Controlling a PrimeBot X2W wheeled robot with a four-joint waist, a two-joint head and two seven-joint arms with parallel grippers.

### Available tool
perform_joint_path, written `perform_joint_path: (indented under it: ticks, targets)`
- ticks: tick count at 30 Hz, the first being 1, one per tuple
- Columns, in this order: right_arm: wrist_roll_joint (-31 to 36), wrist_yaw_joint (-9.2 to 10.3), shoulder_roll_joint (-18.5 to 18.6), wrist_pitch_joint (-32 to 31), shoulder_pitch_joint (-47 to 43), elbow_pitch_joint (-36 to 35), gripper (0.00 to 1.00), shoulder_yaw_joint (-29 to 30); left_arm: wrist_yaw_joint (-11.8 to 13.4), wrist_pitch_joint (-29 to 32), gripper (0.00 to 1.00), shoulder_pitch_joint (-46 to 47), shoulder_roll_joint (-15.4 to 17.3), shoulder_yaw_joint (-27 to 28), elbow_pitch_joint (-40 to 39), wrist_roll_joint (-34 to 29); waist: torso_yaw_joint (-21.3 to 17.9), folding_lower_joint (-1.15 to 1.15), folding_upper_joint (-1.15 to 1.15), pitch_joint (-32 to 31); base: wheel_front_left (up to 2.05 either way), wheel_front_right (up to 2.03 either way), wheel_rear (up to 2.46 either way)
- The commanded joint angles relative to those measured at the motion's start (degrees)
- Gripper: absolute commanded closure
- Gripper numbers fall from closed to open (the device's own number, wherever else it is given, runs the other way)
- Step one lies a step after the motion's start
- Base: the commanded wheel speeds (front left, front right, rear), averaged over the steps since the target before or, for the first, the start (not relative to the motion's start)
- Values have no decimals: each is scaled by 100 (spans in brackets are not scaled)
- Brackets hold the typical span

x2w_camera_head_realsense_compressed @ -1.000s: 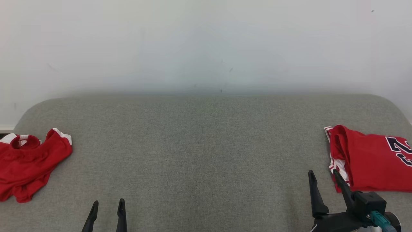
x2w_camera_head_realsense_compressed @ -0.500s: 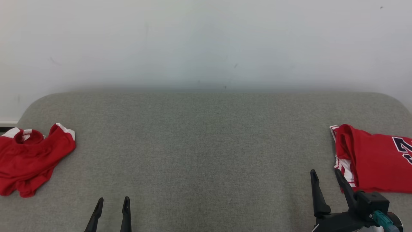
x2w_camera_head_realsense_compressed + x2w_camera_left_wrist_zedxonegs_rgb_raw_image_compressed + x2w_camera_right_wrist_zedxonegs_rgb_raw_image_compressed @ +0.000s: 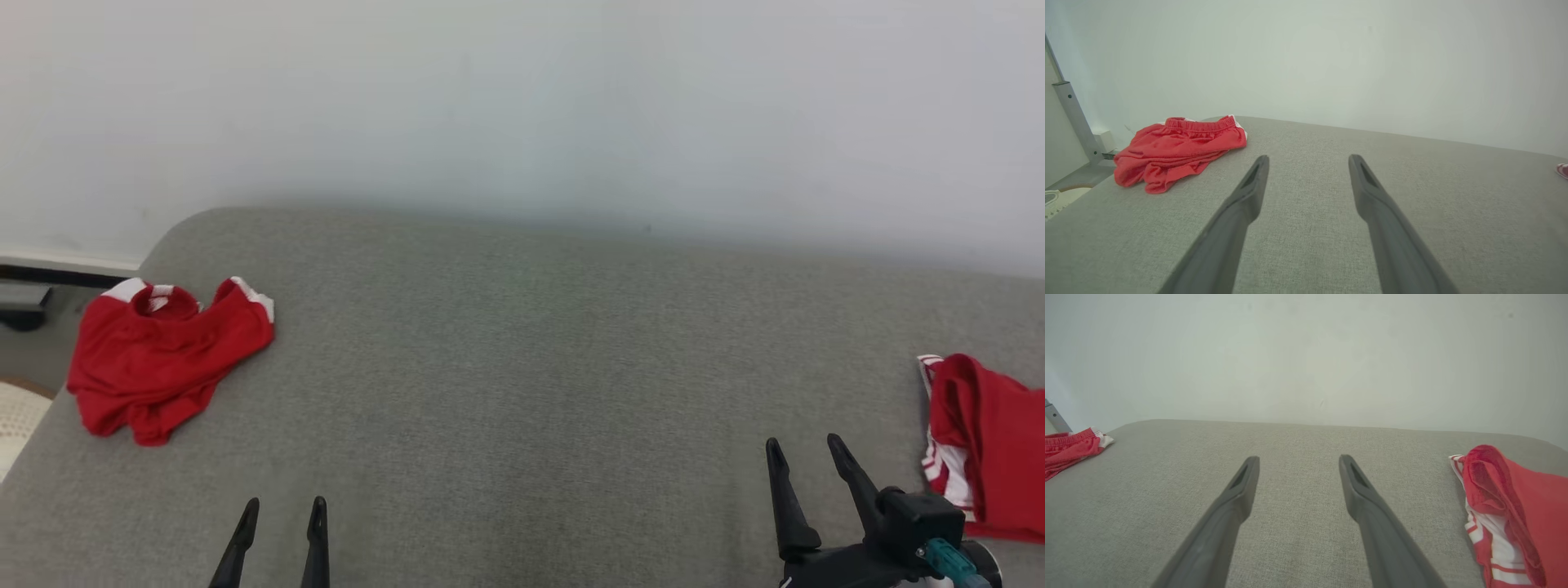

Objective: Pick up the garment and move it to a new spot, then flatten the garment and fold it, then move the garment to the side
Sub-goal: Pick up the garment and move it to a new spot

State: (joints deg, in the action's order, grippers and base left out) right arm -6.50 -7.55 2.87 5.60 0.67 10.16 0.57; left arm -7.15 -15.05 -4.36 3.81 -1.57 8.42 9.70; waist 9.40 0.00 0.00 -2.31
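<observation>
A crumpled red garment [image 3: 163, 359] with white trim lies at the far left of the grey padded surface [image 3: 522, 367]; in the left wrist view this garment [image 3: 1175, 153] sits ahead and to the left. My left gripper [image 3: 285, 502] [image 3: 1308, 157] is open and empty near the front edge, well short of it. A folded red garment [image 3: 992, 445] [image 3: 1515, 506] with white stripes lies at the right edge. My right gripper [image 3: 802, 442] [image 3: 1299, 457] stands open and empty just left of it, not touching. The crumpled garment [image 3: 1069, 451] also shows far left in the right wrist view.
A pale wall rises behind the surface. Past its left edge I see floor, a dark baseboard [image 3: 49, 273], a pale round object [image 3: 16, 416] and a slanted metal post [image 3: 1073, 118]. Bare fabric stretches between the two garments.
The head camera has turned left, so both garments sit further right in the picture and the floor at the left shows. Neither garment has moved on the surface. Both grippers stay open.
</observation>
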Motion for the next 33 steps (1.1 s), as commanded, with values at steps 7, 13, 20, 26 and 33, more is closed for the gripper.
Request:
perform_joint_path:
  ticks: [7,13,20,26,33]
  targets:
    - [-120,14,4,41,-110,52,0,-150,-18,-17,0,-170,77,73,-105,-57,1173,0,0,-105,0,0,0]
    - [-161,14,3,50,-128,92,0,-255,-15,-17,0,-265,129,85,-150,-40,1814,0,0,-138,0,0,0]
    - [-152,14,4,5,213,166,0,-643,115,-17,0,-419,73,373,-460,67,1979,0,0,55,0,0,0]
    - [-157,14,4,10,389,294,0,-782,176,-17,0,-529,32,500,-629,93,2010,0,0,101,0,0,0]
    - [-169,14,4,6,473,363,0,-851,180,-17,0,-512,-19,515,-659,100,2013,0,0,116,0,0,0]
